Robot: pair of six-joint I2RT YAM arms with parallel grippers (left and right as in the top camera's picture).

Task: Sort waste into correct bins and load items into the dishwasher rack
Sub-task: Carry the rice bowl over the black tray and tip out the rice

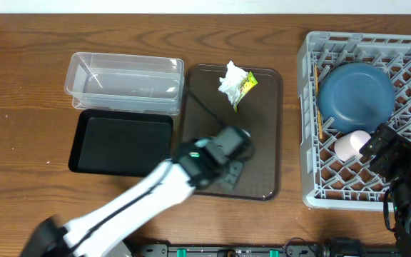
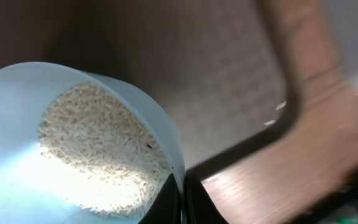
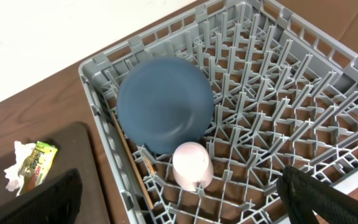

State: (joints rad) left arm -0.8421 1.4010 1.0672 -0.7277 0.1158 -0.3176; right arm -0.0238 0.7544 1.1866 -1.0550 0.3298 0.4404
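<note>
My left gripper (image 2: 182, 200) is shut on the rim of a pale bowl (image 2: 17, 93) holding white rice grains (image 2: 98, 149), over the brown tray (image 2: 229, 93). In the overhead view the left gripper (image 1: 223, 153) hides the bowl. A crumpled tissue (image 1: 229, 82) and a yellow-green wrapper (image 1: 246, 84) lie at the tray's far end. The grey rack (image 1: 309, 107) holds the blue dish (image 1: 355, 96), pink cup (image 1: 352, 145) and chopsticks (image 1: 318, 100). My right gripper (image 3: 188, 202) is open and empty above the rack's front, near the pink cup (image 3: 191, 165).
The clear tub (image 1: 123, 82) and the black container (image 1: 120, 143) stand side by side left of the brown tray (image 1: 262, 164). Both look empty. The rack (image 3: 278, 93) fills the table's right side. No second bowl shows.
</note>
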